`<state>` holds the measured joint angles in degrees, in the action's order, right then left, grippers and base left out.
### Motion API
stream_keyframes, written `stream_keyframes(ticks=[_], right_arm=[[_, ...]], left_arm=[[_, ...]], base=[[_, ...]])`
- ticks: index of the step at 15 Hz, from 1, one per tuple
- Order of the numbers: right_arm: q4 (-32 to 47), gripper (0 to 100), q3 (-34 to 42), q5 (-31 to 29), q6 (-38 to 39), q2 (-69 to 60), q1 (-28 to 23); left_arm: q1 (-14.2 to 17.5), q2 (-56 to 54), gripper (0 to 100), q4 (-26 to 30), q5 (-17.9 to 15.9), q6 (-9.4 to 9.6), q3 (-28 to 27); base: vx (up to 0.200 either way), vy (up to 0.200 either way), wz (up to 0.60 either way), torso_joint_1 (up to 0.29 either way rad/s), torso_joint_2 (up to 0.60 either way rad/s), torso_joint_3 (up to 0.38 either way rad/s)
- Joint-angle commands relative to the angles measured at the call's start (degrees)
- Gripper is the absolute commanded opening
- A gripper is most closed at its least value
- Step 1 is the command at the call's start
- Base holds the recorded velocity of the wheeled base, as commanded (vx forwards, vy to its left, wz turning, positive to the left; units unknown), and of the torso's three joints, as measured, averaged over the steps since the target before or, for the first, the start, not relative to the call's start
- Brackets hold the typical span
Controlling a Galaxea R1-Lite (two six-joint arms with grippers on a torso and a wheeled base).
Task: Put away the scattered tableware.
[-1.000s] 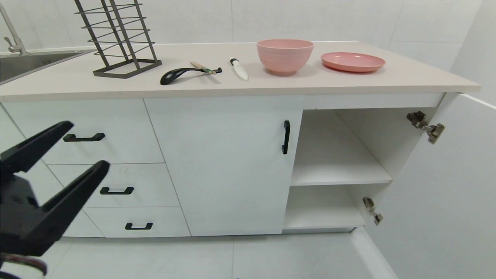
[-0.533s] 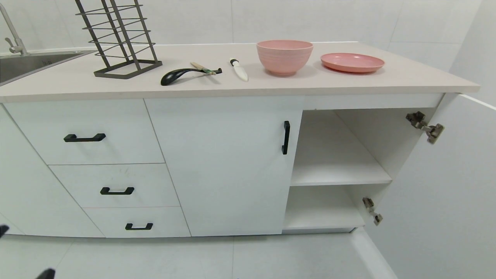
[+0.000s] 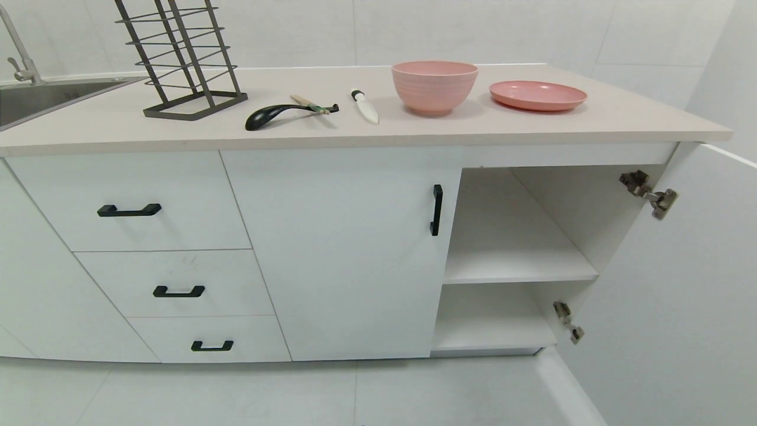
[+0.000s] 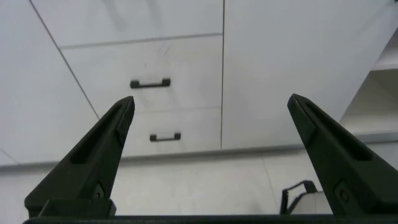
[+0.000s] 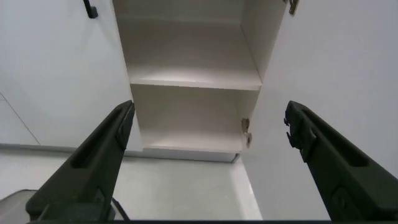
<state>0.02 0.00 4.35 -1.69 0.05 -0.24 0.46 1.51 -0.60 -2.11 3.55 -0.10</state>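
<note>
On the countertop [image 3: 89,127] lie a pink bowl [image 3: 434,86], a pink plate [image 3: 537,94], a white knife with a black handle end [image 3: 365,106], a black spoon [image 3: 278,114] and chopsticks [image 3: 309,104] crossing its handle. My left gripper [image 4: 211,109] is open, held low in front of the white drawers [image 4: 149,84]. My right gripper [image 5: 208,112] is open too, facing the open cabinet's shelves [image 5: 193,78]. Neither holds anything.
A dark wire rack [image 3: 180,59] stands at the back left of the counter, beside a sink [image 3: 41,97] with a tap. The right cabinet door [image 3: 698,284] is swung open, showing two bare shelves [image 3: 514,260]. The middle door [image 3: 343,254] and three drawers [image 3: 177,290] are closed.
The left gripper, large at the head view's lower left a second ago, has dropped down out of that view. The tableware has not moved.
</note>
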Motion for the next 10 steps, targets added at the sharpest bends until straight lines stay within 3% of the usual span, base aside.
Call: stream_keyframes(ticks=[1, 4, 8, 10], right_arm=[[0.1, 100, 0.0, -0.3, 1.4, 0.0, 0.1], [0.1, 100, 0.0, -0.4, 1.4, 0.0, 0.1], [0.1, 100, 0.0, -0.3, 1.3, 0.0, 0.1], [0.1, 100, 0.0, -0.3, 1.4, 0.0, 0.1]], left_arm=[[-0.1, -0.3, 100, 0.2, -0.7, -0.56, 0.1], [-0.2, -0.8, 100, 0.4, -1.8, -3.28, 0.1], [-0.2, -0.9, 100, 0.4, -1.2, -3.28, 0.1], [-0.2, -0.9, 100, 0.4, -1.3, -3.28, 0.1]], base=[[0.0, 0.0, 0.0, 0.0, 0.0, 0.0], [0.0, 0.0, 0.0, 0.0, 0.0, 0.0], [0.0, 0.0, 0.0, 0.0, 0.0, 0.0], [0.0, -0.2, 0.0, 0.002, 0.0, 0.0]])
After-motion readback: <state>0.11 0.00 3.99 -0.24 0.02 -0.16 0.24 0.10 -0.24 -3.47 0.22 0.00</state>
